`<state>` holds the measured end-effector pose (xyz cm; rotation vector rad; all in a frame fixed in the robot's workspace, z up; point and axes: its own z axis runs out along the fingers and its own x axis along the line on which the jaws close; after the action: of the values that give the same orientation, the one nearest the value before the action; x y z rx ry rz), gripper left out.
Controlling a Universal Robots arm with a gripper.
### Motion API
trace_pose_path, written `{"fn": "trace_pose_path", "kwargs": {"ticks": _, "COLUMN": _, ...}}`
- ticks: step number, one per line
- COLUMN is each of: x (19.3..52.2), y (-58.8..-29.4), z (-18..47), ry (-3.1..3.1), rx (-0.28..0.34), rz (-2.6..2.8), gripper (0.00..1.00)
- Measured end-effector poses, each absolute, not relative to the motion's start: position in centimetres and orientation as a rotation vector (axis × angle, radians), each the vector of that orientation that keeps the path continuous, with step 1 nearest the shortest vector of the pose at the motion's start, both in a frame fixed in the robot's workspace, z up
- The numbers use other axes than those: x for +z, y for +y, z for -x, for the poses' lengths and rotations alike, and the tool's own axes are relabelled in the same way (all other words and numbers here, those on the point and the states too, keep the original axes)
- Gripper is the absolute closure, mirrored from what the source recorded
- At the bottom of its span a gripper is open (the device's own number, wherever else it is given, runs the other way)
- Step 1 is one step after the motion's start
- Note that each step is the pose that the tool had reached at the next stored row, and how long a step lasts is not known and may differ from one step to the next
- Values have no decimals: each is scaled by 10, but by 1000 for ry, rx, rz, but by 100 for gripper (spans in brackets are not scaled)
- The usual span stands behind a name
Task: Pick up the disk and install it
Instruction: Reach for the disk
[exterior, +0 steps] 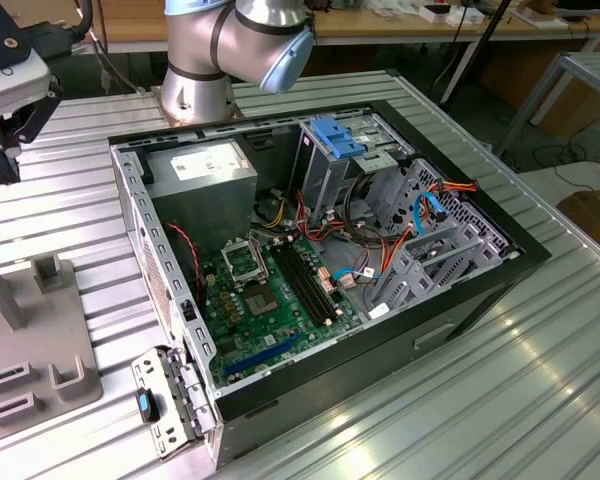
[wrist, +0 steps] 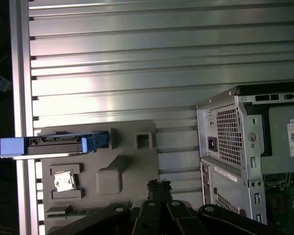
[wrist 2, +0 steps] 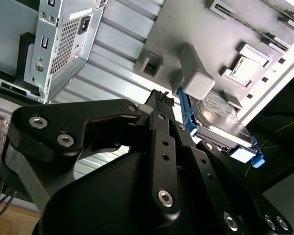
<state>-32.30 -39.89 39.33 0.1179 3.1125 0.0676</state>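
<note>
The disk point(wrist 2: 220, 115) stands on edge in a grey fixture plate point(wrist 2: 186, 29), its grey metal body framed by blue rails. In the first wrist view the disk point(wrist: 54, 144) sits along the edge of the fixture point(wrist: 132, 166) farthest from the computer case. In the exterior view the fixture plate lies at the far left. My gripper point(exterior: 4, 165) hangs above it, apart from it. In both wrist views its black fingertips point(wrist 2: 161, 98) point(wrist: 159, 186) meet with nothing between them, so it is shut and empty.
An open computer case point(exterior: 520, 250) lies on the ribbed metal table point(exterior: 540, 400) at the exterior view's right. Inside are a green motherboard point(exterior: 270, 300), a grey power-supply box point(exterior: 200, 180), drive cages point(exterior: 420, 235) and a blue latch point(exterior: 335, 135). The arm's base point(exterior: 210, 60) stands behind.
</note>
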Motion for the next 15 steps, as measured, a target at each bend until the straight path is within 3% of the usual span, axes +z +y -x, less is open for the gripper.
{"fn": "trace_pose_path", "kwargs": {"ticks": 15, "x": 393, "y": -399, "z": 347, "ry": 3113, "rx": 68, "rz": -118, "gripper": 89}}
